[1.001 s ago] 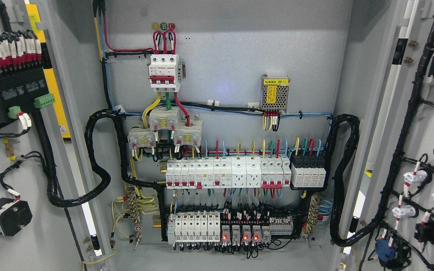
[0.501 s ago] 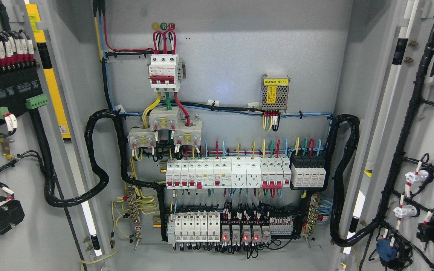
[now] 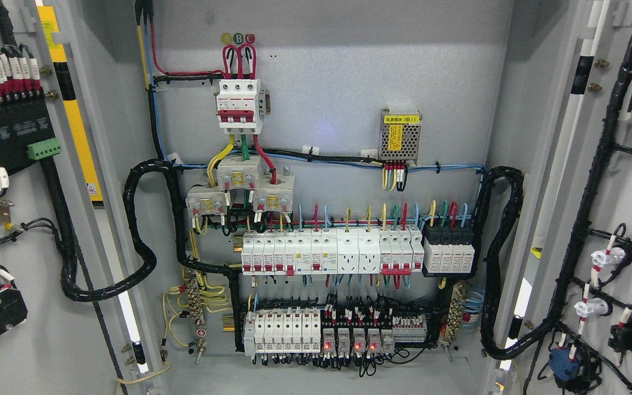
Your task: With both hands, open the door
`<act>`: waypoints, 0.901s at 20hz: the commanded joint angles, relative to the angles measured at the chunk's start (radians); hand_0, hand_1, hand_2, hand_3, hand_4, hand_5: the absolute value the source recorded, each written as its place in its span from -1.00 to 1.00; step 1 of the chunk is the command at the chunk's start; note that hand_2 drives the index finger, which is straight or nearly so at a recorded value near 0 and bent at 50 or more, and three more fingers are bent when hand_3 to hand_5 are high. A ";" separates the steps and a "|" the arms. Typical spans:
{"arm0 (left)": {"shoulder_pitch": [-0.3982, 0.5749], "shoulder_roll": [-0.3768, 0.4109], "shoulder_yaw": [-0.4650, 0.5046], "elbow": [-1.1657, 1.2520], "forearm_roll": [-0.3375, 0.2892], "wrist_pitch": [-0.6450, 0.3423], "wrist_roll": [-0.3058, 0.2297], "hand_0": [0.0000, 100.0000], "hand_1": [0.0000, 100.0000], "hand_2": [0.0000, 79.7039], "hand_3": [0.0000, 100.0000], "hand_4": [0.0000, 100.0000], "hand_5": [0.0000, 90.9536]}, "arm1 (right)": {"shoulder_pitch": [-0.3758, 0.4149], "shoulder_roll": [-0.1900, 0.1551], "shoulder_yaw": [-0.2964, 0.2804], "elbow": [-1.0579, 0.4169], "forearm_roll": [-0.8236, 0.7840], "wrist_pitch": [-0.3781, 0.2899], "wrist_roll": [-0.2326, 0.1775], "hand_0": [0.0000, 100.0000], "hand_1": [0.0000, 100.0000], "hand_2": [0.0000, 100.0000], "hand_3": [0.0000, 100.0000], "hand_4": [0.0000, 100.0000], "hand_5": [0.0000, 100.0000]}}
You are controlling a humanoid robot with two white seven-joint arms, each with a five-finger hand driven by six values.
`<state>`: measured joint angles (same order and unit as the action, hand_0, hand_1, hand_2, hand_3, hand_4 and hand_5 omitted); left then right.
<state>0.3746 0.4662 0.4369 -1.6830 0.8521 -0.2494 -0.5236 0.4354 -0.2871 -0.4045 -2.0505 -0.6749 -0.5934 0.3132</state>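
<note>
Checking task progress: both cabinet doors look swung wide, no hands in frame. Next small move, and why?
Probably just ease both doors out a touch more, then stop. The left door and right door already stand wide, their inner wiring facing the camera, and the breaker panel is fully exposed. Neither hand shows, so grip cannot be checked.

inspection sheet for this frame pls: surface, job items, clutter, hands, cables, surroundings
Surface: grey back panel of the cabinet, upper part bare.
Job's things: left door and right door both swung open, inner faces carrying components.
Clutter: nothing seen.
Hands: nothing seen; neither arm is in view.
Cables: black conduit loops at the left and at the right of the panel; coloured wires feed the breaker row; black harness runs down the right door.
Surroundings: three-pole breaker at top, mesh-cased power supply with a yellow label, red indicator lights on the lower modules.
</note>
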 commanded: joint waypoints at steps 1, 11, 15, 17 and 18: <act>-0.031 0.049 0.013 0.086 0.010 0.004 0.000 -1.00 -1.00 -1.00 -1.00 -1.00 -1.00 | 0.000 0.000 -0.016 0.010 0.000 0.001 0.000 -0.57 -0.83 -1.00 -1.00 -1.00 -1.00; -0.054 0.055 0.014 0.140 0.016 0.005 0.000 -1.00 -1.00 -1.00 -1.00 -1.00 -1.00 | -0.003 -0.001 -0.017 0.015 0.000 0.001 0.000 -0.57 -0.83 -1.00 -1.00 -1.00 -1.00; -0.071 0.060 0.013 0.164 0.016 0.005 0.000 -1.00 -1.00 -1.00 -1.00 -1.00 -1.00 | -0.009 -0.001 -0.019 0.015 0.000 0.001 0.000 -0.57 -0.83 -1.00 -1.00 -1.00 -1.00; -0.074 0.061 0.013 0.172 0.018 0.005 0.000 -1.00 -1.00 -1.00 -1.00 -1.00 -1.00 | -0.009 -0.001 -0.019 0.015 0.000 0.001 0.000 -0.57 -0.83 -1.00 -1.00 -1.00 -1.00; -0.074 0.066 0.013 0.174 0.016 0.005 0.000 -1.00 -1.00 -1.00 -1.00 -1.00 -1.00 | -0.009 -0.001 -0.019 0.015 0.000 0.001 0.000 -0.57 -0.83 -1.00 -1.00 -1.00 -1.00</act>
<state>0.3158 0.5112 0.4473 -1.5697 0.8671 -0.2444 -0.5269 0.4296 -0.2872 -0.4187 -2.0385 -0.6750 -0.5922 0.3133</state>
